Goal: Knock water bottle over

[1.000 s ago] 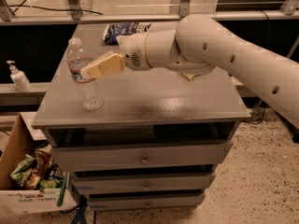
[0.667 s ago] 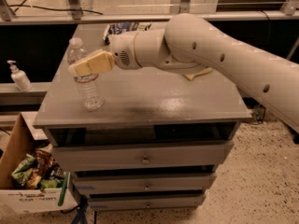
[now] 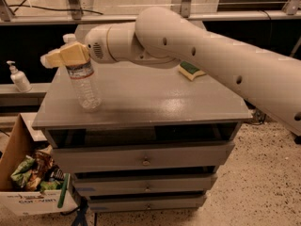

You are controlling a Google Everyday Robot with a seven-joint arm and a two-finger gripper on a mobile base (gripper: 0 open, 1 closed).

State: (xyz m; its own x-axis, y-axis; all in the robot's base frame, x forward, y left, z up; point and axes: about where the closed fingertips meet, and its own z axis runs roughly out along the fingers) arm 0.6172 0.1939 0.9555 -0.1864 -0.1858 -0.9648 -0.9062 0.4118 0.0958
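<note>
The water bottle (image 3: 86, 88), clear ribbed plastic with a label band, stands near the front left of the grey cabinet top (image 3: 155, 98). It leans slightly, top to the left. My gripper (image 3: 60, 58) is at the bottle's neck, its tan fingers (image 3: 71, 55) wide open and lying across the upper part of the bottle. A white bit just above the fingers looks like the cap (image 3: 69, 37). The big white arm (image 3: 211, 55) comes in from the right across the back of the cabinet.
A yellow-green sponge (image 3: 192, 70) lies at the back right of the top. A white pump dispenser (image 3: 19, 79) stands on a ledge to the left. A cardboard box (image 3: 28, 187) of snack bags sits on the floor at left. Drawers (image 3: 146, 161) are below.
My gripper has swept left across the cabinet, from beside the bottle's middle to its neck. The bottle's top has been pushed a little to the left and it now leans.
</note>
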